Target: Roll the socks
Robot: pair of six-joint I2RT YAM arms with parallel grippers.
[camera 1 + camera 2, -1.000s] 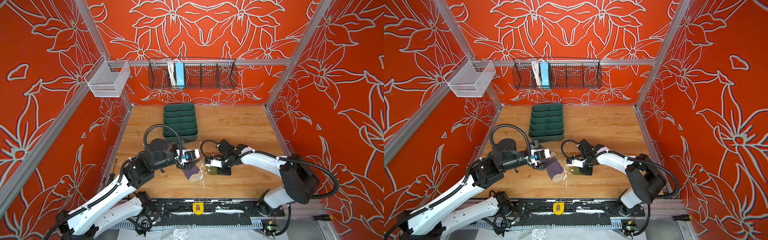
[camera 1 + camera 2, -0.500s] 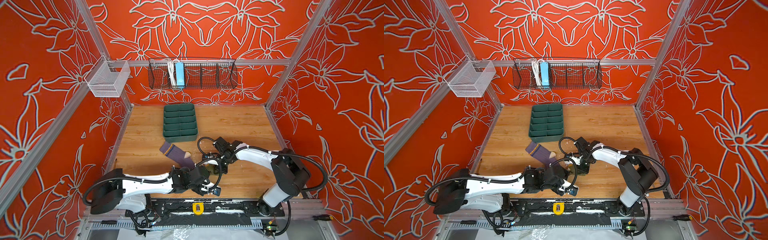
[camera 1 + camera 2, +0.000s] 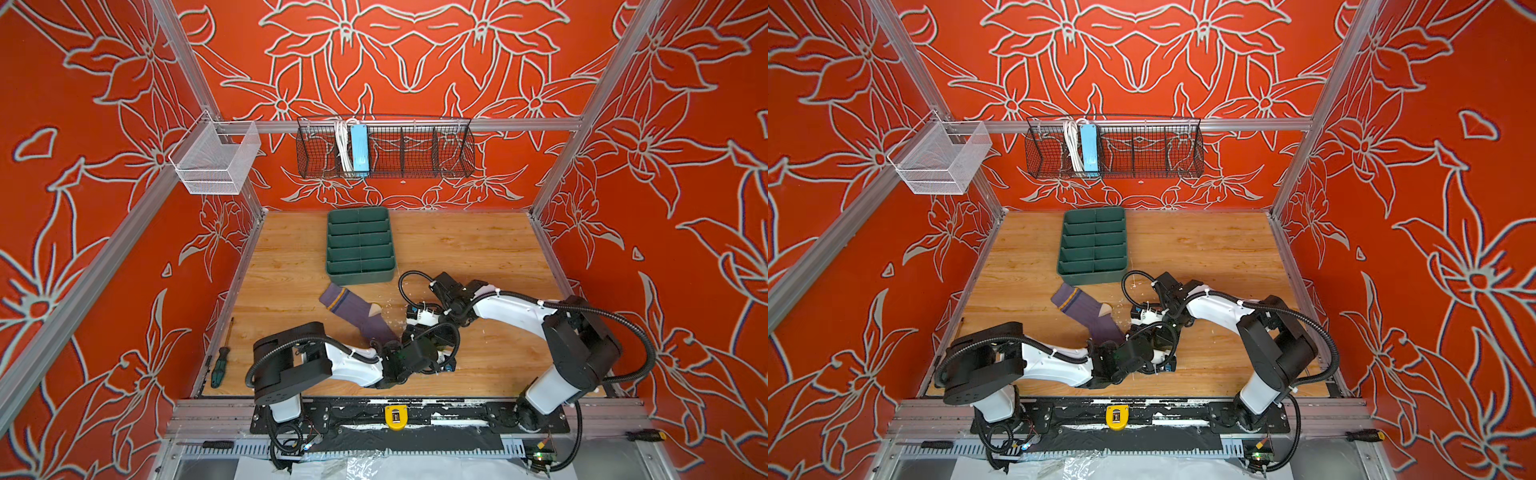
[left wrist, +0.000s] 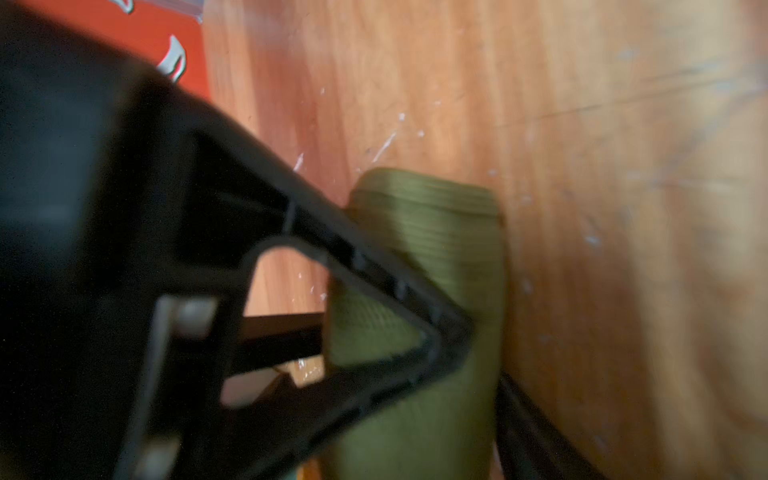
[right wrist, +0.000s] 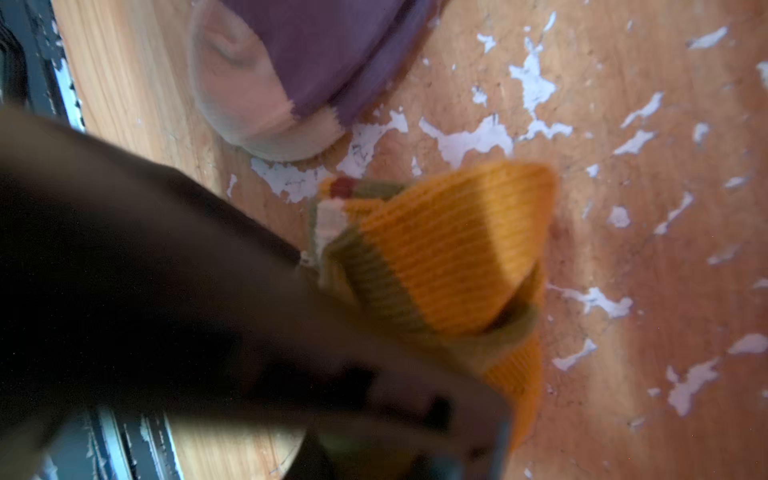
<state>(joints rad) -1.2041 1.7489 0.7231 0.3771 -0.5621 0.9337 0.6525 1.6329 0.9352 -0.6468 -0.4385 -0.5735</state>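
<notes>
**Both hands crowd the olive-green sock near 6 o'clock; the purple sock lies flat beside them**

Few other things stand on the wooden counter (image 3: 465, 249). A green divided tray (image 3: 360, 245) sits toward 12 o'clock, and its compartments show only their own green floors. On the back wall hangs a black wire basket (image 3: 415, 151). It holds a blue power strip (image 3: 359, 149) and a coiled white cord (image 3: 341, 145) toward its 9 o'clock end. A white mesh basket (image 3: 216, 160) hangs at 10 o'clock and shows only mesh. A screwdriver (image 3: 220, 361) lies along the 8 o'clock edge.

The purple sock (image 3: 357, 309) lies slantwise just at 6 o'clock of the tray, with its yellow-striped cuff toward 11 o'clock. Its foot runs toward 5 o'clock, under the left arm's wrist. In the right wrist view its beige toe lies near the other sock but apart from it, among white flakes (image 5: 469, 141) on the wood.

The olive-green sock (image 5: 449, 249) is hidden in both top views beneath the two overlapping hands and a cable loop. The right hand (image 3: 419, 328) is clamped on its folded mustard end. The left hand (image 3: 440, 359) has one black finger against the rolled olive body. I cannot tell whether that hand is pinching the roll.
</notes>
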